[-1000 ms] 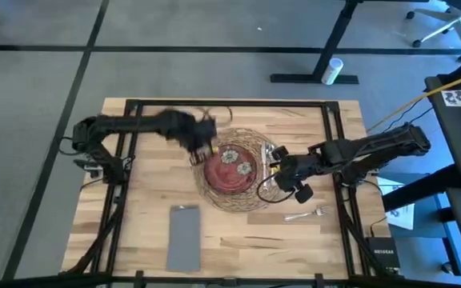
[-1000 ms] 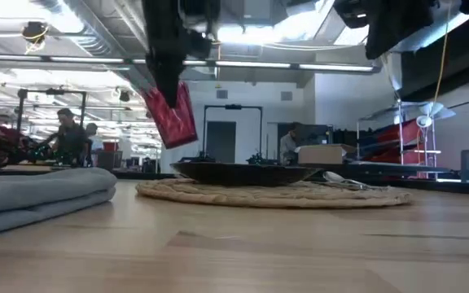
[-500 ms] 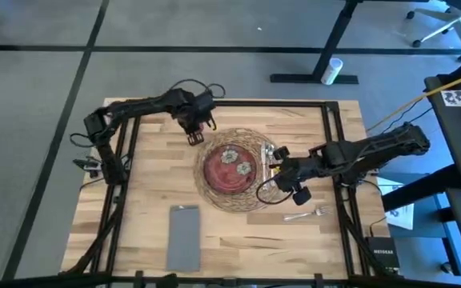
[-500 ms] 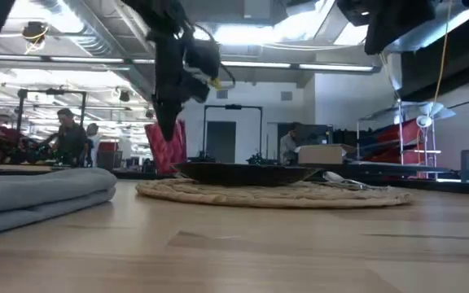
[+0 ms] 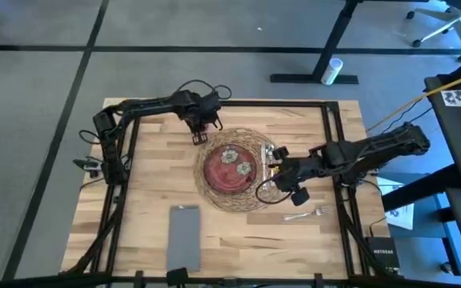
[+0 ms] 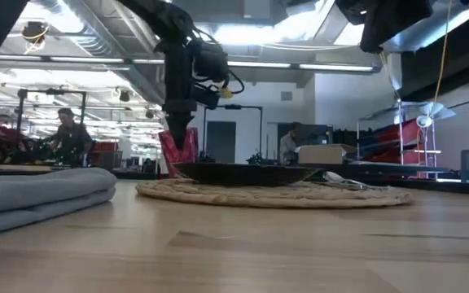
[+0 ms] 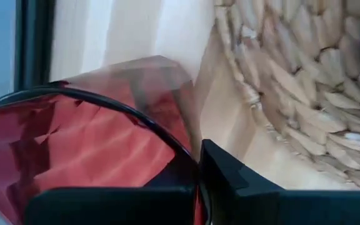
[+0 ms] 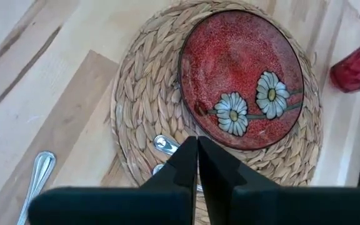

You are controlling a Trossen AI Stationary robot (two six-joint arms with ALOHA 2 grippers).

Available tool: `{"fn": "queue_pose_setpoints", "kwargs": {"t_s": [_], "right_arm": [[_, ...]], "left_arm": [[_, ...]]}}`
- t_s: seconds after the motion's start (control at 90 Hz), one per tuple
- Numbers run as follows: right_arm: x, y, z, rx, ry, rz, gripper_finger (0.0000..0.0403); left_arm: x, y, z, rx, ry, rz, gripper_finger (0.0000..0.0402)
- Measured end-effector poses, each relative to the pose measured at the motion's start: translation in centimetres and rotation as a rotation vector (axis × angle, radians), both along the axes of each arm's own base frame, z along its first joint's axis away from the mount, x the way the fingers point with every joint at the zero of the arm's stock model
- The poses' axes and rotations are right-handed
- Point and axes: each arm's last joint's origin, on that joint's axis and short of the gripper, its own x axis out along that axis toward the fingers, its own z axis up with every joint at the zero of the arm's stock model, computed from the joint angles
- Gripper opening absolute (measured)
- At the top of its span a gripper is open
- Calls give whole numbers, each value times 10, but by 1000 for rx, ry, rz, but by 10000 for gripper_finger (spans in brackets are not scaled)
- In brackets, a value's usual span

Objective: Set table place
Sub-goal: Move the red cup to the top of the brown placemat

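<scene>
A small red cup (image 5: 198, 138) is at the far left rim of the round straw mat (image 5: 214, 192), with my left gripper (image 5: 201, 128) shut on it from above. The cup (image 6: 175, 150) is upright, low over the table beyond the mat; whether its base touches the wood is hidden. A dark red flowered plate (image 5: 229, 168) lies on the mat. My right gripper (image 5: 274, 170) hangs shut above the mat's right edge, over a spoon (image 8: 164, 145) lying there, touching nothing. A gray napkin (image 5: 184, 236) lies near the front edge. My left gripper holds the cup by its rim (image 7: 189, 150), one finger inside the cup and one finger (image 7: 230, 181) outside the wall. The fingers come from above, pointing down. The cup hangs upright below them beside the mat's edge.
A fork (image 5: 306, 214) lies on the bare wood at the right of the mat, its handle end (image 8: 35, 178) showing in the right wrist view. The table's black frame (image 5: 230, 104) runs along the far edge just beyond the cup. People stand in the room behind.
My left gripper has carried the cup from above the mat's left side toward the far edge and down. The cup hung tilted high over the plate's left; now it is upright, low beside the mat.
</scene>
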Motion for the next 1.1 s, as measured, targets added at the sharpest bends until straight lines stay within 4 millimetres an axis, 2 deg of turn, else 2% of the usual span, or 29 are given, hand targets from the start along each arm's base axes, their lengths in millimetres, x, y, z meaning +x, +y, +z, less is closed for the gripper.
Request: {"fn": "queue_pose_setpoints", "kwargs": {"t_s": [0.3, 0.756, 1.1], "right_arm": [[2, 1, 1, 9, -25, -3, 0], [2, 1, 1, 23, -23, -19, 1], [2, 1, 1, 24, -23, -19, 1]], "left_arm": [[6, 0, 9, 23, -21, -47, 4], [7, -2, 9, 23, -28, -41, 107], [10, 7, 11, 73, -79, -59, 125]]}}
